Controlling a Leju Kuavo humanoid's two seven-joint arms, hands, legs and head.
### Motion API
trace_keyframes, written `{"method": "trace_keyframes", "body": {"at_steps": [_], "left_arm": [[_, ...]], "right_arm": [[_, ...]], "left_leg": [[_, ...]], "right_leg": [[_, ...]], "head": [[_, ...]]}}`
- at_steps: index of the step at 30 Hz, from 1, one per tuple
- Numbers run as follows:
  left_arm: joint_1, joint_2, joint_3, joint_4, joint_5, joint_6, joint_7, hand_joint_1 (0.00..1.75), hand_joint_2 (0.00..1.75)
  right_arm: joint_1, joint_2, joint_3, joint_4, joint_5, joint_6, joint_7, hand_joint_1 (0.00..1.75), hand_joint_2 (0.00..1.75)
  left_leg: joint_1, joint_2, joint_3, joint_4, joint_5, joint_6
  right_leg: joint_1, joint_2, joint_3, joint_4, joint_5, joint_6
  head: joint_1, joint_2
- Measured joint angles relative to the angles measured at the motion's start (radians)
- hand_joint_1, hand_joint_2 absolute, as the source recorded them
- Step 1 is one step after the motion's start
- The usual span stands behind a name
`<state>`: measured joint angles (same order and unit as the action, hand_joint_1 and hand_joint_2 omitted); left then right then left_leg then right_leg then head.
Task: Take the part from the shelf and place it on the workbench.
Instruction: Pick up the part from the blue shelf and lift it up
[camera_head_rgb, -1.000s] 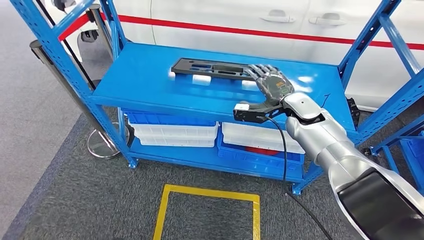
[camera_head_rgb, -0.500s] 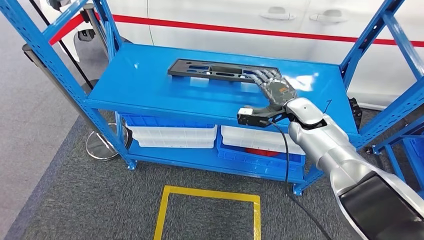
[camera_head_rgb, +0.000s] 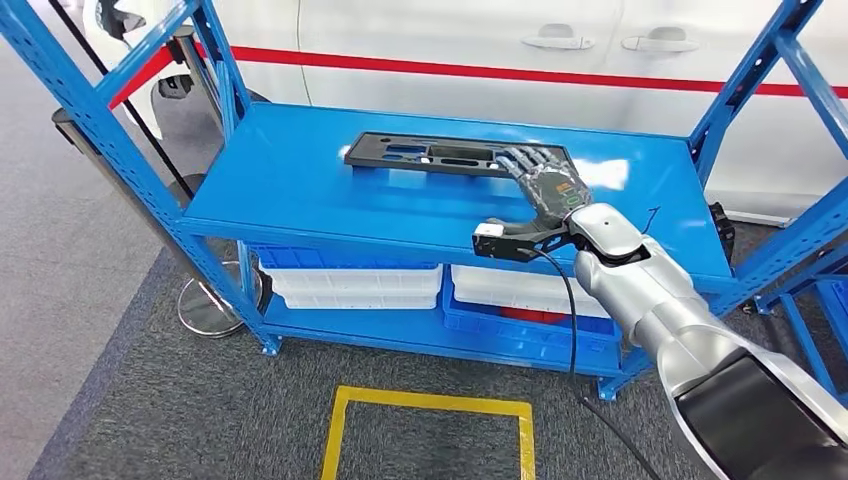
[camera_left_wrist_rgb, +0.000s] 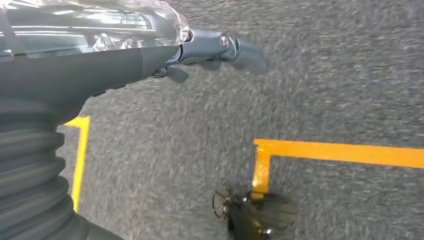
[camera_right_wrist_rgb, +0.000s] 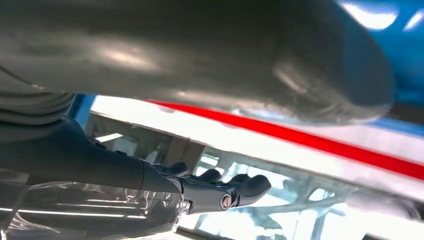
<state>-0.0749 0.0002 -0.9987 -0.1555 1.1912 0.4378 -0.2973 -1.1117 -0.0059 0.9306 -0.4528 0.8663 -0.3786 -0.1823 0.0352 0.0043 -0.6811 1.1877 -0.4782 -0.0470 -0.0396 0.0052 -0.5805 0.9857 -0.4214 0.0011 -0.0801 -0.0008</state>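
— Where's your part?
— The long flat black plastic part (camera_head_rgb: 440, 156), pierced with slots and cut-outs, lies flat on the top deck of the blue steel shelf (camera_head_rgb: 300, 190), toward its back edge, running along it.
— And your right hand?
— Your right hand (camera_head_rgb: 545, 180) rests over the part's right end, fingers stretched out flat and close together on top; you can't tell whether anything is gripped.
— Left hand?
— Your left hand (camera_left_wrist_rgb: 210, 47) hangs over grey carpet (camera_left_wrist_rgb: 325, 75) with yellow tape lines (camera_left_wrist_rgb: 340, 152), fingers stretched out, holding nothing.
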Motion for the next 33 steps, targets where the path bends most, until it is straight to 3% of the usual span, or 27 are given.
{"method": "trace_keyframes", "body": {"at_steps": [2,3,4,6,7,8,9,11,13,14,16,18,21,22,23,24,25,27,29,33], "left_arm": [[-0.001,0.0,0.0,0.0,-0.001,-0.002,0.0,0.0,1.75],[-0.001,0.0,0.0,0.0,-0.003,-0.002,0.001,0.0,1.75],[-0.002,0.0,0.0,0.0,-0.004,-0.003,0.001,0.0,1.75],[-0.002,0.001,0.0,0.0,-0.006,-0.004,0.002,0.0,1.75],[-0.002,0.001,0.0,0.0,-0.006,-0.005,0.002,0.0,1.75],[-0.002,0.001,0.0,0.0,-0.006,-0.005,0.002,0.0,1.75],[-0.002,0.001,0.0,0.0,-0.006,-0.006,0.002,0.0,1.75],[-0.003,0.0,0.0,0.0,-0.006,-0.007,0.002,0.0,1.75],[-0.005,-0.002,-0.001,0.0,-0.007,-0.008,0.002,0.0,1.75],[-0.005,-0.002,-0.001,0.0,-0.007,-0.008,0.003,0.0,1.75],[-0.006,-0.002,-0.002,0.0,-0.007,-0.009,0.006,0.0,1.75],[-0.008,0.0,-0.002,0.0,-0.007,-0.008,0.009,0.0,1.75],[-0.008,0.0,-0.003,0.0,-0.007,-0.008,0.01,0.0,1.75],[-0.007,0.001,-0.003,0.0,-0.007,-0.008,0.01,0.0,1.75],[-0.007,0.001,-0.003,0.0,-0.006,-0.008,0.01,0.0,1.75],[-0.006,0.002,-0.003,0.0,-0.006,-0.008,0.009,0.0,1.75],[-0.006,0.002,-0.003,0.0,-0.006,-0.008,0.008,0.0,1.75],[-0.008,0.003,-0.003,0.0,-0.007,-0.008,0.007,0.0,1.75],[-0.009,0.004,-0.003,0.0,-0.007,-0.009,0.007,0.0,1.75],[-0.01,0.003,-0.003,0.0,-0.004,-0.009,0.008,0.0,1.75]], "right_arm": [[0.002,0.0,0.0,0.0,0.0,0.0,0.001,0.0,0.0],[0.004,-0.002,0.0,0.0,0.0,-0.002,0.001,0.0,0.0],[0.007,-0.005,0.001,0.0,-0.001,-0.004,0.002,0.0,0.0],[0.017,-0.011,0.001,0.0,0.0,-0.008,0.003,0.0,0.0],[0.022,-0.013,0.001,0.0,0.0,-0.008,0.004,0.0,0.0],[0.027,-0.014,0.001,0.0,0.001,-0.008,0.006,0.0,0.0],[0.029,-0.014,0.001,0.0,0.002,-0.008,0.007,0.0,0.0],[0.029,-0.014,0.001,0.0,0.003,-0.008,0.01,0.0,0.0],[0.028,-0.015,0.001,0.0,0.005,-0.008,0.012,0.0,0.0],[0.028,-0.015,0.001,0.0,0.006,-0.007,0.013,0.0,0.0],[0.029,-0.016,0.001,-0.001,0.01,-0.008,0.014,0.0,0.0],[0.029,-0.016,0.001,-0.002,0.012,-0.008,0.014,0.0,0.0],[0.034,-0.016,0.001,-0.003,0.013,-0.007,0.014,0.0,0.0],[0.039,-0.016,0.001,-0.003,0.013,-0.006,0.014,0.0,0.0],[0.043,-0.016,0.001,-0.003,0.014,-0.006,0.014,0.0,0.0],[0.047,-0.016,0.001,-0.003,0.015,-0.006,0.015,0.0,0.0],[0.049,-0.016,0.001,-0.003,0.015,-0.006,0.016,0.0,0.0],[0.049,-0.017,0.001,-0.003,0.016,-0.006,0.018,0.0,0.0],[0.049,-0.019,0.001,-0.003,0.016,-0.006,0.018,0.0,0.0],[0.048,-0.025,0.0,-0.004,0.017,-0.006,0.017,0.0,0.0]], "left_leg": [[0.006,-0.003,0.033,-0.116,0.051,-0.005],[0.005,-0.004,0.041,-0.145,0.06,0.008],[0.0,-0.007,0.044,-0.158,0.057,0.028],[-0.013,-0.008,0.049,-0.151,0.058,0.061],[-0.021,-0.009,0.052,-0.151,0.054,0.068],[-0.027,-0.01,0.056,-0.151,0.052,0.072],[-0.034,-0.011,0.062,-0.151,0.049,0.076],[-0.046,-0.011,0.071,-0.152,0.043,0.08],[-0.049,-0.011,0.073,-0.152,0.039,0.078],[-0.047,-0.011,0.072,-0.153,0.038,0.075],[-0.046,-0.01,0.073,-0.154,0.035,0.068],[-0.046,-0.011,0.061,-0.117,0.009,0.057],[-0.032,-0.01,-0.023,0.057,-0.072,0.036],[-0.027,-0.01,-0.048,0.102,-0.082,0.03],[-0.022,-0.01,-0.057,0.114,-0.074,0.024],[-0.017,-0.009,-0.046,0.085,-0.047,0.019],[-0.013,-0.008,-0.017,0.021,-0.008,0.015],[-0.011,-0.007,0.046,-0.107,0.038,0.018],[-0.013,-0.009,0.07,-0.153,0.036,0.034],[-0.013,-0.01,0.087,-0.162,0.03,0.067]], "right_leg": [[-0.007,0.002,-0.001,0.016,-0.014,0.022],[-0.009,0.002,-0.002,0.023,-0.024,0.036],[-0.007,0.0,-0.033,0.086,-0.059,0.044],[0.001,-0.004,-0.115,0.246,-0.132,0.043],[0.01,-0.005,-0.158,0.322,-0.155,0.034],[0.017,-0.005,-0.166,0.325,-0.139,0.024],[0.026,-0.004,-0.153,0.286,-0.105,0.01],[0.046,-0.004,-0.096,0.152,-0.031,-0.028],[0.06,-0.005,-0.06,0.065,-0.002,-0.05],[0.063,-0.005,-0.056,0.054,-0.004,-0.053],[0.061,-0.006,-0.047,0.036,0.001,-0.047],[0.05,-0.009,-0.033,0.017,0.006,-0.042],[0.042,-0.01,-0.025,0.011,0.006,-0.04],[0.04,-0.009,-0.025,0.012,0.003,-0.038],[0.037,-0.008,-0.024,0.013,0.001,-0.034],[0.034,-0.007,-0.022,0.016,-0.003,-0.029],[0.03,-0.007,-0.019,0.02,-0.009,-0.023],[0.027,-0.006,-0.017,0.03,-0.021,-0.008],[0.03,-0.005,-0.016,0.034,-0.026,0.007],[0.028,-0.005,-0.028,0.074,-0.042,0.028]], "head": [[-0.001,0.0],[-0.001,0.0],[-0.001,0.0],[0.0,0.0],[0.0,0.0],[0.0,0.0],[0.0,0.0],[0.0,0.0],[0.0,0.0],[0.0,0.0],[0.001,0.0],[0.001,0.0],[0.0,0.0],[0.0,0.0],[0.0,0.0],[0.0,0.0],[0.0,0.0],[0.0,0.0],[0.001,0.0],[0.002,0.0]]}}
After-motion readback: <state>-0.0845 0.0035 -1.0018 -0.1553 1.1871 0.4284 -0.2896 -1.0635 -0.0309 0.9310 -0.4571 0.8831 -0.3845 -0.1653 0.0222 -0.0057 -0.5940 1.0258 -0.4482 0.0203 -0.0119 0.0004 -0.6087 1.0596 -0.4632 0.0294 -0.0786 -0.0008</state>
